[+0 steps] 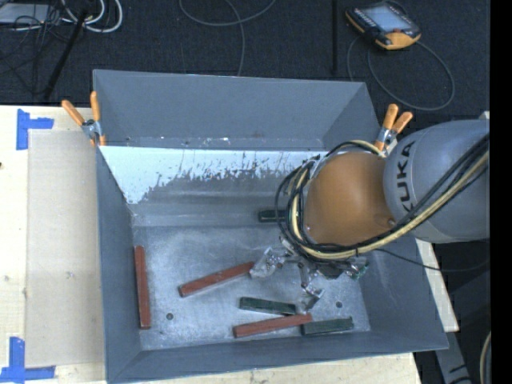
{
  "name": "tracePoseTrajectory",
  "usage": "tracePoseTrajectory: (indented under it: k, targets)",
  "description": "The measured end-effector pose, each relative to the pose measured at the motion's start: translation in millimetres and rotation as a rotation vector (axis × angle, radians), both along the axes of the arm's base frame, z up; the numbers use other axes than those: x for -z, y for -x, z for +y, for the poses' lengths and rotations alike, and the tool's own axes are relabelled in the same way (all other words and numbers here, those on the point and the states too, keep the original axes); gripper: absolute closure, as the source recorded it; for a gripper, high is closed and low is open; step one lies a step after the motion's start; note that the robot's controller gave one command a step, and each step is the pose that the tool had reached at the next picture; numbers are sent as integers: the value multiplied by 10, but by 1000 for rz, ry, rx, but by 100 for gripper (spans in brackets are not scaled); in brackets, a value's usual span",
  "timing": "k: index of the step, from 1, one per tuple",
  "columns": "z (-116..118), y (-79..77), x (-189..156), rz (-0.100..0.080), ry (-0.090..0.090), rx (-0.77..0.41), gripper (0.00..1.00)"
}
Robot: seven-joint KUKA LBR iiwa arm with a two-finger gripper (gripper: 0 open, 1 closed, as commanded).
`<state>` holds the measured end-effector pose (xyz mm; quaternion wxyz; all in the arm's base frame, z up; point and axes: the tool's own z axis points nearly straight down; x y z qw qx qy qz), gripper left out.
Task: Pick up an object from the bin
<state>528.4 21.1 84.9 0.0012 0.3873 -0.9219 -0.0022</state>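
Observation:
My gripper (288, 282) hangs below the arm's orange cover, over the right half of the bin floor. Its two metal fingers stand apart, open, with nothing between them. One fingertip (266, 266) is at the right end of a reddish-brown stick (214, 279) that lies slanted in the middle of the floor. The other fingertip (310, 298) is just above a second reddish-brown stick (272, 326) near the front wall. A short dark green stick (266, 305) lies between these two, close under the gripper.
Another dark green stick (326, 325) lies at the front right, end to end with the front brown stick. A third reddish-brown stick (142, 286) lies along the left wall. A small dark piece (269, 214) sits at the back, partly hidden by the arm.

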Motion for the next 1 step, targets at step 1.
tracePoseTrajectory:
  k: [1]
  targets:
    - [16,95,-53,-9,2,216,0]
